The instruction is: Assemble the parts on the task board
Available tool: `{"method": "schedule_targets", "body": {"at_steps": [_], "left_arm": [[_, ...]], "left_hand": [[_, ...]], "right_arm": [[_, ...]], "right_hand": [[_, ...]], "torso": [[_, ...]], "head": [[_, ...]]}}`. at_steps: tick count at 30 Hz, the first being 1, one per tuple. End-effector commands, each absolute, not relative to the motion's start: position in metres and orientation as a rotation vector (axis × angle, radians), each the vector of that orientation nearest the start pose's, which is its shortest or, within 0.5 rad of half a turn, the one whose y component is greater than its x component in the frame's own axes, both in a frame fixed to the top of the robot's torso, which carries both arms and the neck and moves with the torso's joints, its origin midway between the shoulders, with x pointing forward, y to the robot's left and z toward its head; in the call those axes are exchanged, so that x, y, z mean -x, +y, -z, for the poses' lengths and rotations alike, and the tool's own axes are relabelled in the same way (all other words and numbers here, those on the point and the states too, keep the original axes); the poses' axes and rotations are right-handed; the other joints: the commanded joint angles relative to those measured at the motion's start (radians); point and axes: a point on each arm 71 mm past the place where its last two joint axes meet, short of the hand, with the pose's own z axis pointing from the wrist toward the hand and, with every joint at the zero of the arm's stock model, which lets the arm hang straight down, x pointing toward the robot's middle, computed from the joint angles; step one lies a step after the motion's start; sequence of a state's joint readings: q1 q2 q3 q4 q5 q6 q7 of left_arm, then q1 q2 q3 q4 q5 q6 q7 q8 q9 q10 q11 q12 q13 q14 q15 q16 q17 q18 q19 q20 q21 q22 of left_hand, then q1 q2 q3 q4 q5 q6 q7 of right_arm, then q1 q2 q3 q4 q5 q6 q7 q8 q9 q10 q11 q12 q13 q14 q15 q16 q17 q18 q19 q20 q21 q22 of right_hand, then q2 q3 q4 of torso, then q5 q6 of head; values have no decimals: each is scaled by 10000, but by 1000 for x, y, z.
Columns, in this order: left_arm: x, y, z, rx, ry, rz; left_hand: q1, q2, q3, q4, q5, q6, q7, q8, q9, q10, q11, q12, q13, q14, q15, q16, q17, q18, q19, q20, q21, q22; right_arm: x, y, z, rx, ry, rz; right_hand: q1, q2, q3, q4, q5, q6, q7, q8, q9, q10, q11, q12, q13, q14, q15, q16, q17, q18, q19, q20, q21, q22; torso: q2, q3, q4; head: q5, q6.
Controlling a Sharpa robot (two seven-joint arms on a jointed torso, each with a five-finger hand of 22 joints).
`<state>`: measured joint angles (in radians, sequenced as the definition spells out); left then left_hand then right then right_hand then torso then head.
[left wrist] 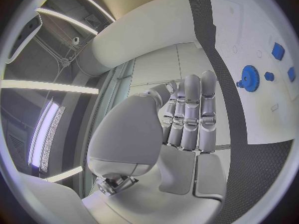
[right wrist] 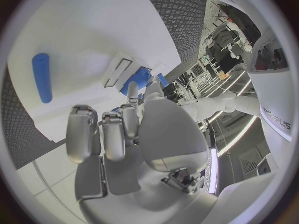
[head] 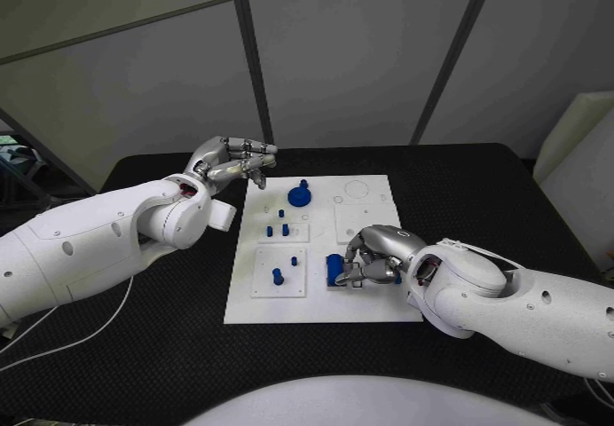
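The white task board (head: pixel 384 306) lies in the middle of the black table. My right hand (head: pixel 373 254) hovers over the board's near right part, its fingers curled, and a blue block (head: pixel 335 267) shows past the fingertips (right wrist: pixel 141 79). A blue cylinder (right wrist: pixel 42 77) lies flat on the board beside that hand. My left hand (head: pixel 232 162) hovers over the board's far left corner and holds nothing, its fingers (left wrist: pixel 192 115) stretched side by side. A blue gear (head: pixel 300 194) (left wrist: pixel 250 78) stands on the board near it.
Small blue pegs (head: pixel 277 231) stand in the board's left middle plate, and two more (head: pixel 279 277) in the near left plate. A white panel (head: pixel 572 133) leans at the table's far right. A white cable (head: pixel 77 321) runs over the table's left side.
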<state>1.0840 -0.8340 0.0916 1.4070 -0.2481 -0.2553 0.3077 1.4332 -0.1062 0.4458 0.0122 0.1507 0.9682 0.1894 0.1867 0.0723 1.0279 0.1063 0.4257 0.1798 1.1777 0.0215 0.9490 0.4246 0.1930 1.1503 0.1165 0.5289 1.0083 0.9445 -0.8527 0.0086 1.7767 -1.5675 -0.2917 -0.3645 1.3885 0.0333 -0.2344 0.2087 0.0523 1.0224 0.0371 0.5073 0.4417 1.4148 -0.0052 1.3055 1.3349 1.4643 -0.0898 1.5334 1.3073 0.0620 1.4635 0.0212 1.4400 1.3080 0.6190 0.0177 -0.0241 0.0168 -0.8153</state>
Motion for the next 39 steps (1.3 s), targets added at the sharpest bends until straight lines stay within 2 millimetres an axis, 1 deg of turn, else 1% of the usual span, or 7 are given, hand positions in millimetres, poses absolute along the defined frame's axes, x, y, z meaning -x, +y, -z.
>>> {"method": "schedule_targets", "body": {"at_steps": [1, 16, 19, 24, 27, 32, 39], "left_arm": [[-504, 236, 197, 9823, 14879, 14348], [-504, 235, 198, 9836, 14929, 14359], [-504, 235, 198, 9836, 14940, 14364], [-504, 236, 198, 9833, 14907, 14347], [-504, 237, 198, 9837, 14890, 14323], [-504, 239, 198, 9823, 14839, 14305], [-503, 240, 198, 9798, 14764, 14293]], "left_hand": [[-19, 60, 86, -28, 71, -42, -8, 31, -11, -75, 0, 67, 14, -64, 1, -11, -16, -101, -55, 9, -67, -14], [92, 85, 193, -141, 80, -46, -3, 49, -9, -94, 1, 104, 18, -80, -12, -11, -34, -96, -57, -8, -43, 7], [96, 85, 197, -146, 80, -47, -2, 49, -9, -96, 1, 106, 18, -80, -12, -12, -35, -96, -57, -8, -41, 9], [96, 85, 197, -146, 80, -47, -2, 49, -9, -96, 1, 106, 18, -80, -12, -12, -35, -96, -57, -8, -41, 9], [97, 83, 199, -149, 79, -48, -1, 49, -9, -97, 2, 106, 18, -81, -12, -12, -36, -96, -57, -9, -40, 10], [24, 60, 188, -126, 62, -57, 13, 54, -10, -110, 17, 121, 18, -82, 4, -7, -43, -106, -64, 0, -32, 19], [-198, 15, 102, -6, 36, -74, 13, 65, -10, -130, 26, 151, 19, -72, 31, 12, -51, -114, -80, 31, -49, 7]], "right_arm": [[-389, -143, 257, 1359, 19233, -6696], [-391, -142, 254, 1029, 18785, -6885], [-389, -145, 251, 930, 18615, -7058], [-384, -152, 245, 357, 18315, -8021], [-380, -162, 241, -368, 18259, -8630], [-377, -194, 237, -1787, 18334, -8656], [-378, -235, 240, -1834, 18672, -6733]], "right_hand": [[-276, -116, -172, 84, -36, -10, 70, 66, 17, 229, -217, -77, 149, 913, 21, -35, 1921, -147, -62, 25, -74, 754], [-133, 90, -126, 63, -7, -3, 36, 106, 53, 253, -240, -33, 193, 922, 12, -15, 1960, -151, -45, 33, -58, 783], [-126, 94, -125, 60, -5, -3, 35, 107, 55, 253, -241, -33, 194, 921, 12, -18, 1954, -150, -48, 33, -61, 778], [-88, 87, -184, 53, 35, -227, 125, -20, 13, 104, -176, -285, 12, 880, 52, -129, 1773, -93, -197, 59, -245, 544], [-3, 164, -192, 44, 235, -556, 277, -320, -116, -20, -57, -462, -106, 859, 141, -189, 1684, -57, -301, 122, -377, 385], [121, 375, -229, 88, 1294, -926, 551, -1111, -493, -432, 174, -1165, -609, 818, 336, -313, 1506, 22, -495, 297, -649, 64], [540, 721, -137, 6, 1723, -769, 667, -1974, -916, -657, 273, -1717, -1013, 785, 426, -423, 1361, 56, -550, 407, -771, -61]], "torso": [[2, 2, -1], [-6, 4, -19], [-4, 11, -3], [-15, 13, -33], [-17, 19, -39], [-30, 5, -54], [-9, 13, -108]], "head": [[3, -16], [-5, -22], [-11, -21], [0, 5], [-35, 32], [-121, 74], [-273, 155]]}}
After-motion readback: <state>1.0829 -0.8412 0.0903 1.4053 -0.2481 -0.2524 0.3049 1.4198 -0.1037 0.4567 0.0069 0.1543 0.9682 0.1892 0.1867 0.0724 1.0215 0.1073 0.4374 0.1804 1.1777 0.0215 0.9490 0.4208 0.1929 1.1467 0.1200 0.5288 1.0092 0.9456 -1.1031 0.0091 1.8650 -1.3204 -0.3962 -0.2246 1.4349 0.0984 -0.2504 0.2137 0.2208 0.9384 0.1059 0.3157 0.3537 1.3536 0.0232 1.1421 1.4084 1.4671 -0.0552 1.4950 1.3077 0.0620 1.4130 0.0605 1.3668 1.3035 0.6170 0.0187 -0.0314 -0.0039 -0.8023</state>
